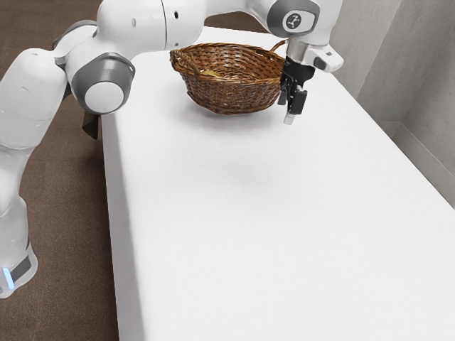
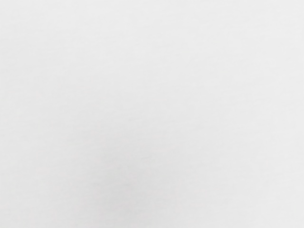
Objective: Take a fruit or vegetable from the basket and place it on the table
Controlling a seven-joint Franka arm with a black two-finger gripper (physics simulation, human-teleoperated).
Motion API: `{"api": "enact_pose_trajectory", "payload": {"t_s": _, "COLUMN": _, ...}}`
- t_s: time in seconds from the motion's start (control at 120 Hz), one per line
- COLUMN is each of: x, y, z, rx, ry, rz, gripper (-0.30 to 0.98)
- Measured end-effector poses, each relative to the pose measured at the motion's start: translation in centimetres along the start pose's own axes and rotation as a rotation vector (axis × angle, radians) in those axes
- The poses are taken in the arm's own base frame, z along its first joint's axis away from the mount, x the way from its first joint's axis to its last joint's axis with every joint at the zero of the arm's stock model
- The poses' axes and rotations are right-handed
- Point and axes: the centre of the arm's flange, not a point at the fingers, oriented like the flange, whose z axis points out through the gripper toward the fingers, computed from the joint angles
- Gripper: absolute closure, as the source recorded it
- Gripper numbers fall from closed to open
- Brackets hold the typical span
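The gripper hangs low beside the end of the wicker basket toward the exterior view's right, outside its rim. A small light piece shows at the gripper's lower end; whether the gripper is open or shut is unclear. Inside the basket, a bit of something yellow peeks over the near rim; its kind cannot be told, and the near wall hides much of the inside. The white table carries the basket. Below the hand, the wrist view shows plain white table surface with a soft grey shadow.
Two raised handles stand on the basket's rim, one close to the gripper. A grey wall rises beyond the table's edge at the exterior view's right. Brown floor lies along the other side, beneath the arm.
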Motion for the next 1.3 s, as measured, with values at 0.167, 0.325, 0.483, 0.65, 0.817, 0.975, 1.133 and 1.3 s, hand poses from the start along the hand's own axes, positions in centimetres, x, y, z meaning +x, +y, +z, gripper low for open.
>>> {"api": "enact_pose_trajectory", "payload": {"t_s": 0.167, "x": 0.0, "y": 0.0, "z": 0.0, "rx": 0.0, "ry": 0.0, "rz": 0.008, "gripper": 0.0}}
{"api": "enact_pose_trajectory", "payload": {"t_s": 0.325, "x": 0.0, "y": 0.0, "z": 0.0, "rx": -0.001, "ry": 0.0, "rz": 0.013, "gripper": 0.0}}
{"api": "enact_pose_trajectory", "payload": {"t_s": 0.483, "x": 0.0, "y": 0.0, "z": 0.0, "rx": 0.0, "ry": 0.0, "rz": 0.009, "gripper": 0.0}}
{"api": "enact_pose_trajectory", "payload": {"t_s": 0.65, "x": -0.2, "y": 1.0, "z": -0.5, "rx": 0.011, "ry": -0.006, "rz": -0.009, "gripper": 0.0}}
{"api": "enact_pose_trajectory", "payload": {"t_s": 0.817, "x": -0.2, "y": 1.6, "z": -0.6, "rx": 0.03, "ry": -0.017, "rz": -0.035, "gripper": 0.0}}
{"api": "enact_pose_trajectory", "payload": {"t_s": 0.975, "x": -0.4, "y": 1.1, "z": -0.6, "rx": 0.02, "ry": -0.017, "rz": -0.068, "gripper": 0.0}}
{"api": "enact_pose_trajectory", "payload": {"t_s": 1.133, "x": -0.7, "y": 1.0, "z": -1.3, "rx": 0.016, "ry": -0.005, "rz": -0.089, "gripper": 0.0}}
{"api": "enact_pose_trajectory", "payload": {"t_s": 1.3, "x": -2.2, "y": -1.8, "z": -3.1, "rx": 0.043, "ry": 0.023, "rz": -0.162, "gripper": 0.0}}
